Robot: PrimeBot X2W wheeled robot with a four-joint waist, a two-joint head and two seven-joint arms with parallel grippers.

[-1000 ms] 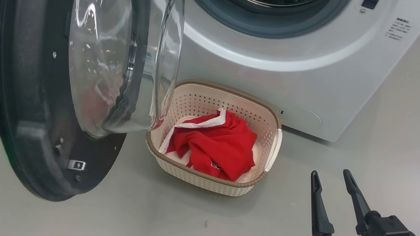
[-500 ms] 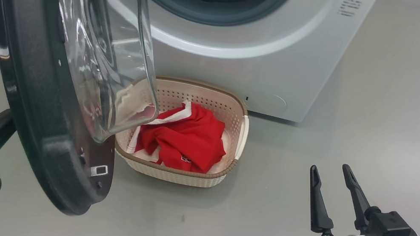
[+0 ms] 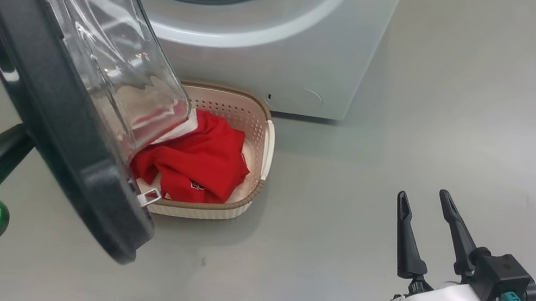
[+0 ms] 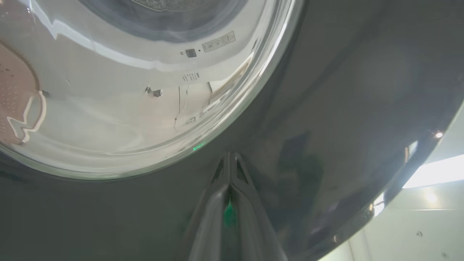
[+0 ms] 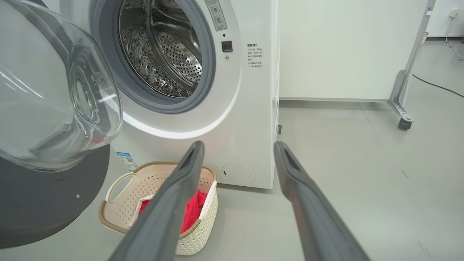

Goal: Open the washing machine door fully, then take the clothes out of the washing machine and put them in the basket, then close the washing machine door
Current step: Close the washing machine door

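Glossy black washing machine door (image 3: 35,93), ajar, left of frame.
Left gripper (image 4: 229,159) clenched, tips on its rim, could skid off; right gripper (image 3: 423,194) spread, lower right; clothes (image 3: 194,159) in basket (image 3: 265,155) under door.

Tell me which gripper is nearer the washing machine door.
Left. The left gripper, shut, sits at the door's black outer rim, apparently touching; the right gripper hangs open over the floor, well apart.

Glossy washing machine door (image 3: 70,148) with clear glass, shiny steel drum (image 5: 174,54), plastic basket (image 3: 230,210), cloth clothes (image 3: 194,159)
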